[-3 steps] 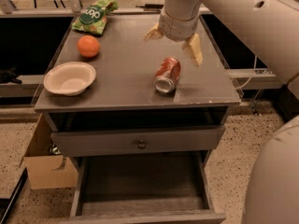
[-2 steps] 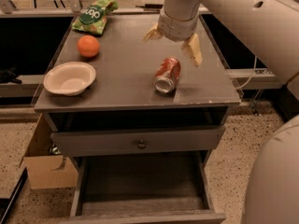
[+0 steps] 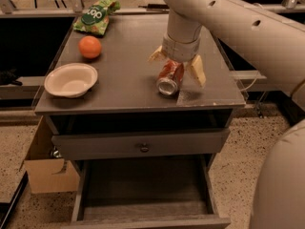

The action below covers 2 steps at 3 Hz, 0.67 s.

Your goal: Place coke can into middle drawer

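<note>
The coke can [image 3: 168, 78] lies on its side on the cabinet top [image 3: 128, 56], its silver end facing the front edge. My gripper [image 3: 177, 67] has come down over the can's far end and is open, with one tan finger [image 3: 157, 56] to the can's left and the other to its right. The fingers stand beside the can and do not clamp it. The middle drawer [image 3: 143, 187] is pulled out below the cabinet, and its bare grey floor shows nothing in it.
An orange fruit [image 3: 90, 46] and a green chip bag [image 3: 95, 16] sit at the back left of the top. A white bowl [image 3: 71, 79] is at the front left. A shut drawer front with a knob [image 3: 144, 147] is above the open drawer. A cardboard box [image 3: 45, 168] stands on the floor at left.
My gripper has lowered toward the front, so its open fingers now straddle the can. The can has not moved.
</note>
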Each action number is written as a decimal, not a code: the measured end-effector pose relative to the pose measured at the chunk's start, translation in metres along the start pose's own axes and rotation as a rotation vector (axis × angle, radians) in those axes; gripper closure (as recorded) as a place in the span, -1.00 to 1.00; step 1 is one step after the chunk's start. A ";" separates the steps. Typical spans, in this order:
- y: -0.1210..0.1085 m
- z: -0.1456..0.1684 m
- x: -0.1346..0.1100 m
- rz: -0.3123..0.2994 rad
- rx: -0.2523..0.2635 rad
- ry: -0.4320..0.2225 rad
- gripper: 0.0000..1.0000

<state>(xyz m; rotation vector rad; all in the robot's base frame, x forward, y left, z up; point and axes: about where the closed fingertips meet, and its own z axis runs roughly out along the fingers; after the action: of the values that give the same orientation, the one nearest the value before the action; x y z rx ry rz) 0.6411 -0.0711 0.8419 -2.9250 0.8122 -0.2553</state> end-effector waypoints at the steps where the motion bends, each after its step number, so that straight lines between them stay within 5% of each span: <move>1: 0.000 0.000 0.000 0.000 0.000 0.000 -1.00; 2: 0.000 0.000 0.000 0.000 0.000 0.000 -0.70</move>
<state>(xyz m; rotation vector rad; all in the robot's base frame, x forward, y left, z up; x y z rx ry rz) 0.6411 -0.0711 0.8419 -2.9249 0.8122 -0.2553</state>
